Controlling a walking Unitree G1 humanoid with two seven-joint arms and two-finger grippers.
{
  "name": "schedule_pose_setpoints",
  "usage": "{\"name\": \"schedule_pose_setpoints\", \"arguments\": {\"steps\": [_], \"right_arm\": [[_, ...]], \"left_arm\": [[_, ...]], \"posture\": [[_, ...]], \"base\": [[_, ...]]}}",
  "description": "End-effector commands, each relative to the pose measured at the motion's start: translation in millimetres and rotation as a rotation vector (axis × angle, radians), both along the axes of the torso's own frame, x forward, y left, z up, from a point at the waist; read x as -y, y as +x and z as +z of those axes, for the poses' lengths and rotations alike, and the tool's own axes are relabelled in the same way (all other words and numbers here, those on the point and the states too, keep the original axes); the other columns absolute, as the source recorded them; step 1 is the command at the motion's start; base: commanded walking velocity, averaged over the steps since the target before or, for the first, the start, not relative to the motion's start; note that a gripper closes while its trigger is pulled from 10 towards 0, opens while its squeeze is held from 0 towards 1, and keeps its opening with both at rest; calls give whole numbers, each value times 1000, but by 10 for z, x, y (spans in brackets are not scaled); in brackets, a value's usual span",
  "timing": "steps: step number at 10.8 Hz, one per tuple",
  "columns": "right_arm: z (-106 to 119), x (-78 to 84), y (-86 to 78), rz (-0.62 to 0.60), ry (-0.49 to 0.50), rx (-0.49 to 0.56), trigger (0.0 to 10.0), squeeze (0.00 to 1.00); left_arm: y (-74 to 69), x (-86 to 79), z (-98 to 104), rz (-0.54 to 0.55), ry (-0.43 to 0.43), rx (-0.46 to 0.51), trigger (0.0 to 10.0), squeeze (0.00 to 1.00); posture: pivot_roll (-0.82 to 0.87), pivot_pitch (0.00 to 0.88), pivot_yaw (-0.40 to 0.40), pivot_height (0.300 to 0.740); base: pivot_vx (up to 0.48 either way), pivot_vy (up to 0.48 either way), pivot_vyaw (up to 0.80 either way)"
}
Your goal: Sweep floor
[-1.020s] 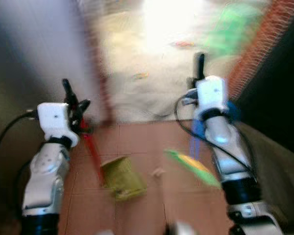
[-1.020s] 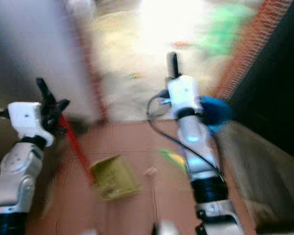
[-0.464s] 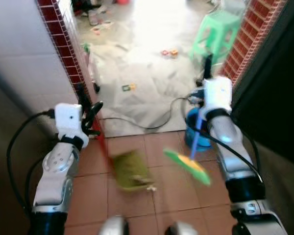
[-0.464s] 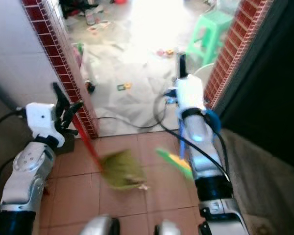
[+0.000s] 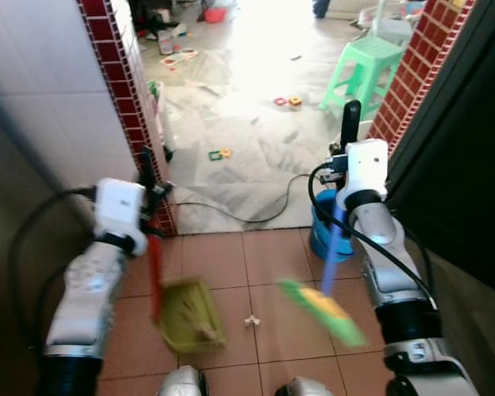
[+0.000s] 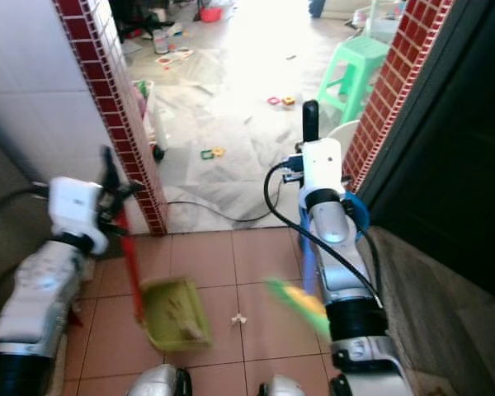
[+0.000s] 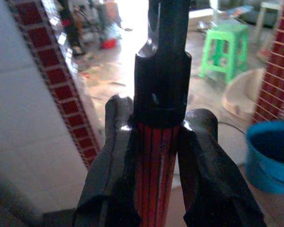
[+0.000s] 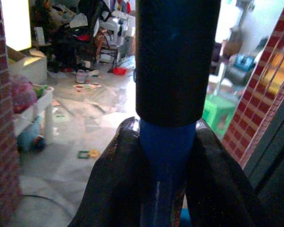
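My left gripper (image 5: 151,188) is shut on the red handle (image 5: 155,272) of a yellow-green dustpan (image 5: 190,313), which rests low over the terracotta tiles with some debris in it. In the left wrist view the fingers (image 7: 112,156) clamp the red handle just below its black cap. My right gripper (image 5: 341,162) is shut on the blue handle (image 5: 332,247) of a broom; its green and yellow head (image 5: 326,309) is blurred, low over the tiles. A small white scrap (image 5: 251,320) lies on the floor between dustpan and broom head.
A blue bucket (image 5: 323,241) stands behind the broom handle. A red brick pillar (image 5: 125,82) is on the left, a brick wall (image 5: 408,78) and a dark door (image 5: 470,165) on the right. Beyond lie a black cable (image 5: 247,218), small toys (image 5: 219,154) and a green stool (image 5: 367,70).
The head view has steadied and sharpened. The dustpan has swung left, away from the white scrap. The broom head has dropped lower and nearer to me.
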State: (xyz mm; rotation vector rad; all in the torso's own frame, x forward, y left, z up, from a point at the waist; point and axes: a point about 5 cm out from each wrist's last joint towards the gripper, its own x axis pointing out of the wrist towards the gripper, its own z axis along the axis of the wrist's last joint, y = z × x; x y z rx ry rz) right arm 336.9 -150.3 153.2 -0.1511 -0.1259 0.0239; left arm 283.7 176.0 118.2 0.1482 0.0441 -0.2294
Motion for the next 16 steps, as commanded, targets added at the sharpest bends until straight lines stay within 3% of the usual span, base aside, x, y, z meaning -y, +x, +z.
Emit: {"name": "schedule_pose_setpoints", "arguments": {"steps": [1, 2, 3, 6, 7, 8, 10, 13, 15, 16], "right_arm": [[89, -8, 54, 5, 50, 23, 10000, 0], [47, -77, 89, 51, 118, 11, 10000, 0], [-4, -117, 131, 52, 115, -5, 10000, 0], [-37, -244, 178, 45, 127, 2, 10000, 0], [-66, -321, 203, 64, 202, -34, 10000, 0], [-89, -386, 229, 66, 215, -56, 10000, 0], [-40, -432, 265, 66, 187, -22, 10000, 0], [138, -323, 323, 59, 63, 78, 10000, 0], [233, -204, 370, 31, -53, 134, 10000, 0], [224, -157, 384, 10, -49, 127, 10000, 0]], "left_arm": [[56, 80, 63, -44, 33, 41, 10000, 0], [97, 150, -17, -52, 38, 36, 10000, 0], [154, 208, -108, -50, 46, 25, 10000, 0], [229, 215, -186, -6, 98, 46, 10000, 0], [262, 224, -219, 15, 87, 38, 10000, 0], [296, 265, -246, 23, 77, 42, 10000, 0], [367, 370, -267, 41, 65, 49, 10000, 0], [387, 613, -215, -66, 98, 109, 10000, 0], [418, 743, -265, -101, 20, 55, 10000, 0], [432, 816, -272, -134, -13, 33, 10000, 0]], "posture": [[-12, 42, -14, 740], [-19, 42, -13, 740], [-18, 42, -15, 740], [-21, 43, -17, 740], [-20, 42, -20, 740], [-21, 41, -25, 740], [-22, 36, -30, 740], [-23, 25, -28, 740], [-33, 20, -22, 740], [-36, 16, -20, 740]], "base": [[0, 0, 0], [0, 0, 0], [0, 0, 0], [0, 0, 0], [0, 0, 0], [0, 0, 0], [0, 0, 0], [0, 0, 0], [0, 0, 0], [0, 0, 0]]}}
